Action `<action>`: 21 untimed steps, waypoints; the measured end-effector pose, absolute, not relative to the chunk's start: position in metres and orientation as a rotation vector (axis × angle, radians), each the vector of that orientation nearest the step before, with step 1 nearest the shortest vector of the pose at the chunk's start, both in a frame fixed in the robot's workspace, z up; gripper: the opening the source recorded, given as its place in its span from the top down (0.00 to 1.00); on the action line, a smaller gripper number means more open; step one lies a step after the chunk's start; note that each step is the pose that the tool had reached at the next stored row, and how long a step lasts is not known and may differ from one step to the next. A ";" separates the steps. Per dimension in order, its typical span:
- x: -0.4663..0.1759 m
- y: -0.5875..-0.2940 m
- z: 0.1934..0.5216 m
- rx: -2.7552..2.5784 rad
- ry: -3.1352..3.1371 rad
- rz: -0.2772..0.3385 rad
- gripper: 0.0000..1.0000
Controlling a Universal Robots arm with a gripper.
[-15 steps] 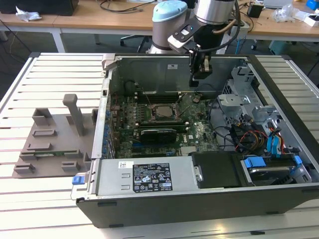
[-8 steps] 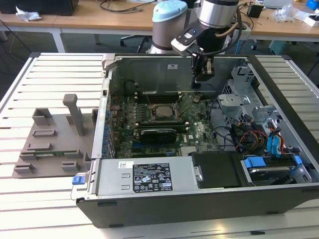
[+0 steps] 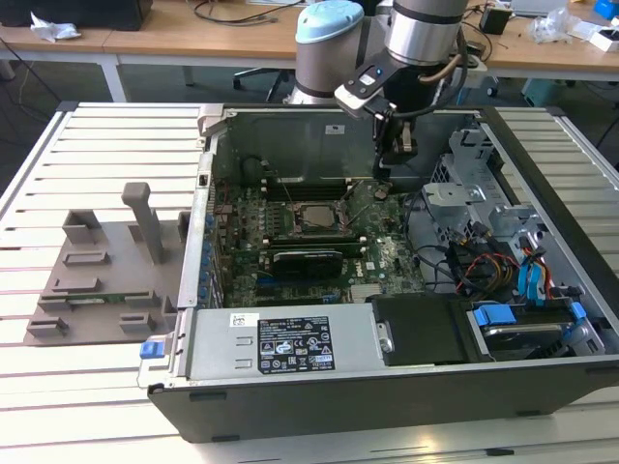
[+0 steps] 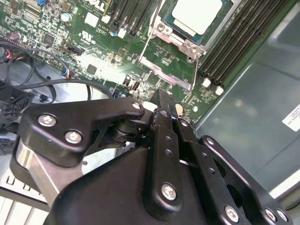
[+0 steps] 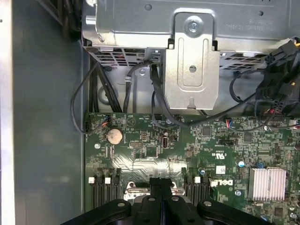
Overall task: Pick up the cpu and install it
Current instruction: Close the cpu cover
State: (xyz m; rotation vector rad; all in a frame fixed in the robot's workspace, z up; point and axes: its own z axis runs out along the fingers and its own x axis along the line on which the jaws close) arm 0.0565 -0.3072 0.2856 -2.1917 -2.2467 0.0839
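Exterior view: high, angled down into open grey metal computer case [image 3: 290, 126]. Both wrist views: v. close over its green motherboard [image 4: 93, 65], past black gripper [image 5: 161, 182]; all share board.

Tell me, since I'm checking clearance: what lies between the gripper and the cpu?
In the second wrist view, the socket's silver metal frame and a strip of green motherboard lie between the gripper and the cpu.

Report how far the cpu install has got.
Done: the cpu sits in the socket on the motherboard, silver top up. In hand: nothing; the gripper hangs over the board beside the socket, its fingers shut and empty. Left: the metal plate beside the socket appears swung open, so the cpu looks not yet clamped.
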 end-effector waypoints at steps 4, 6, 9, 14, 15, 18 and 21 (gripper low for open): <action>0.058 -0.307 0.277 -2.192 -2.247 0.084 0.89; 0.058 -0.307 0.270 -2.192 -2.247 0.084 0.89; 0.059 -0.307 0.264 -2.191 -2.247 0.084 0.89; 0.053 -0.306 0.253 -2.191 -2.247 0.084 0.89; 0.052 -0.306 0.253 -2.191 -2.247 0.084 0.89; 0.046 -0.306 0.253 -2.191 -2.247 0.084 0.89; 0.046 -0.306 0.253 -2.191 -2.247 0.084 0.89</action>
